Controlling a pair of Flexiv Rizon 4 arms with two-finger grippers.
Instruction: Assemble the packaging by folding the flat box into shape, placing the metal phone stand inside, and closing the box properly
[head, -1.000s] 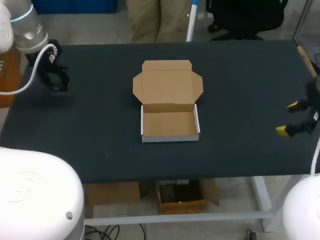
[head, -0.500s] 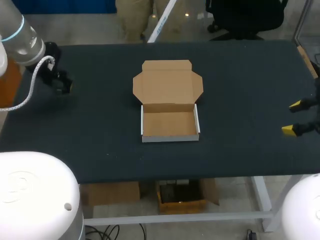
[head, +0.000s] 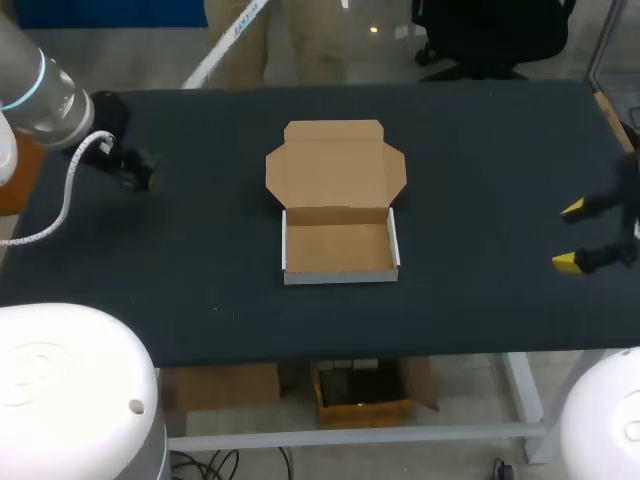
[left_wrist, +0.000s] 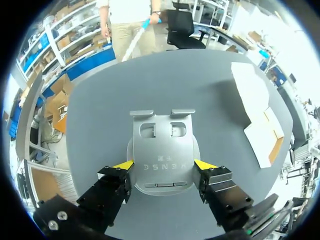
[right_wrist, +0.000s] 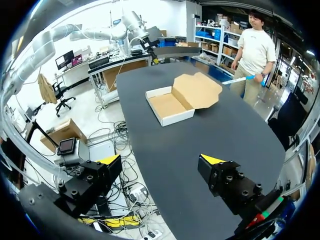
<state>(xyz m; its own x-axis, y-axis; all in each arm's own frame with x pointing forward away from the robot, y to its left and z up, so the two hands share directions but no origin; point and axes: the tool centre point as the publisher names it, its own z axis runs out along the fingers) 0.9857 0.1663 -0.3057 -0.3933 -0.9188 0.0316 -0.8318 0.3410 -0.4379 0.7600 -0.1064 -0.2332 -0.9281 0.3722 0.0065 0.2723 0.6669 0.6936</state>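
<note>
My left end effector (left_wrist: 163, 165) grasps the metal phone stand (left_wrist: 162, 142), one yellow tip pressed on each side of its rounded base, with the slotted plate jutting out ahead of the fingers. In the head view this arm sits at the upper left of the frame, over the dark worktop (head: 480, 170), well apart from the cardboard box (head: 340, 215) at centre frame. The box has its shallow tray (head: 340, 248) open and its lid (head: 336, 165) tilted up behind it. My right end effector (head: 570, 235), at the right edge, is released and empty, far from the box. The risks I judge: the thin grip on the base edges could let the stand swivel or slip, and with nothing steadying the light box, the plate could catch a wall and shove it.
</note>
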